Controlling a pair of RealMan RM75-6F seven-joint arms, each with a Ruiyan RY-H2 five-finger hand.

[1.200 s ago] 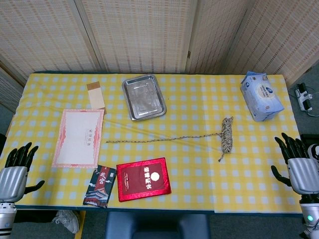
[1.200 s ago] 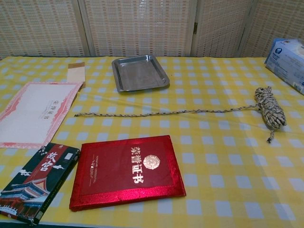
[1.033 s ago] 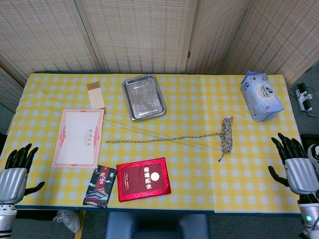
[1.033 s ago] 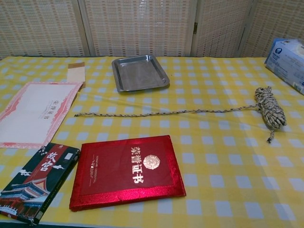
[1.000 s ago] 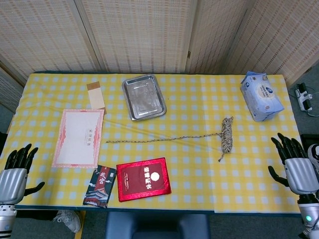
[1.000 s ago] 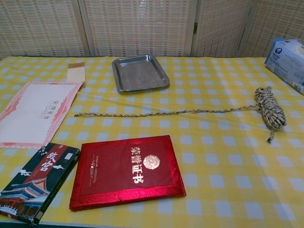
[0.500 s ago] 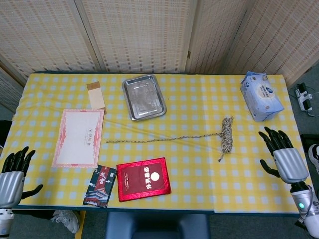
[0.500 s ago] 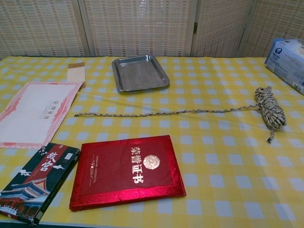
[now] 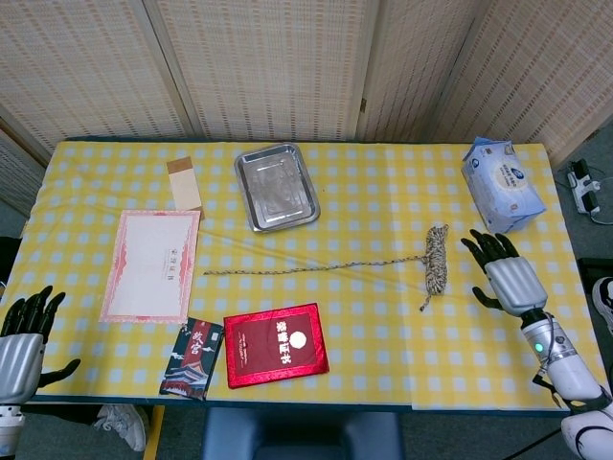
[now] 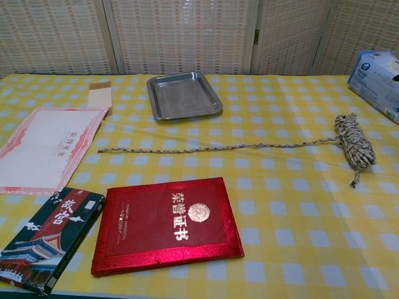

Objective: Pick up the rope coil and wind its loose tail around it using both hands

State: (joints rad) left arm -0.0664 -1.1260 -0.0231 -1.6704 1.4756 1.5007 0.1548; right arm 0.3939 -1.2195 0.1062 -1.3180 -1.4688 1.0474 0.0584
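Note:
The rope coil [image 9: 436, 259] [image 10: 355, 141], a speckled beige bundle, lies on the yellow checked tablecloth right of centre. Its long loose tail [image 9: 311, 269] [image 10: 212, 148] runs left across the table in a nearly straight line; a short end sticks out toward the front. My right hand [image 9: 505, 276] hovers open just right of the coil, fingers spread, not touching it. My left hand [image 9: 23, 342] is open off the table's front left corner, far from the rope. The chest view shows neither hand.
A steel tray [image 9: 276, 186] sits at the back centre, a wipes pack [image 9: 501, 183] at the back right. A certificate sheet [image 9: 151, 264], a tan card [image 9: 184, 183], a red booklet [image 9: 276, 343] and a dark packet [image 9: 193, 358] occupy the left and front.
My right hand has moved in from the table's right edge toward the coil. My left hand has barely moved at the front left. The rope has not moved.

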